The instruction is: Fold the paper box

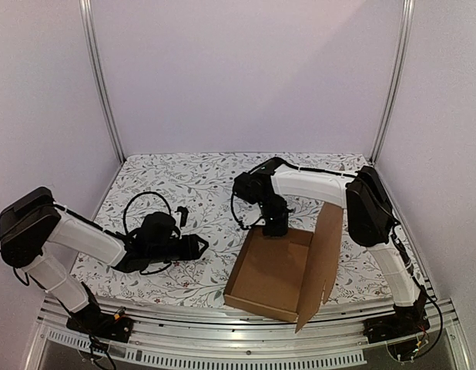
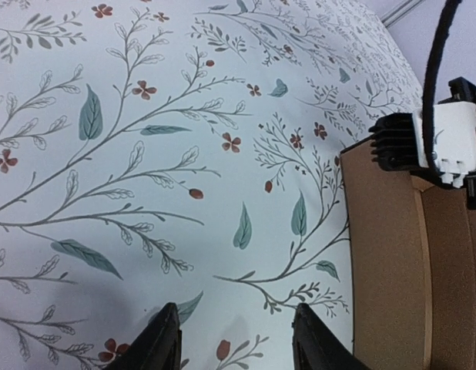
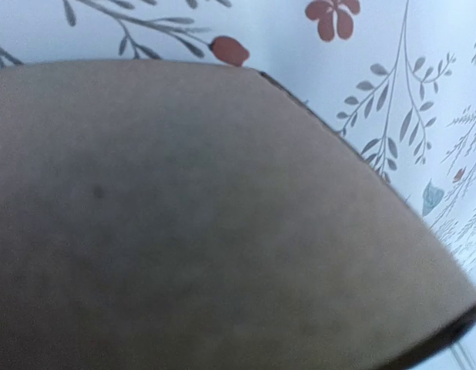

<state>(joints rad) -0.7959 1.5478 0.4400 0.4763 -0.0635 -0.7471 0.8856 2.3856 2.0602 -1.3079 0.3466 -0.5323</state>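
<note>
step: shaping far wall of box (image 1: 269, 277) | right gripper (image 1: 274, 228) at that wall, grip hidden, cannot tell | left gripper (image 2: 234, 320) wide, empty | next: probably bring tall flap (image 1: 328, 243) over

My left arm (image 1: 84, 237) and right arm (image 1: 311, 186) wear smooth white shells between boxy black joints. Thin black cables (image 2: 432, 77) loop at both wrists. My left gripper (image 2: 234, 343) ends in tapered matte-black fingers (image 2: 161, 343).

Left end effector (image 2: 234, 339) fingers spread, nothing between, over the floral counter (image 2: 145, 193) left of the paper box (image 2: 384, 254). The black-and-white right arm (image 2: 454, 139) sits at the box's top corner, with a black cable (image 2: 438, 62) above.
</note>
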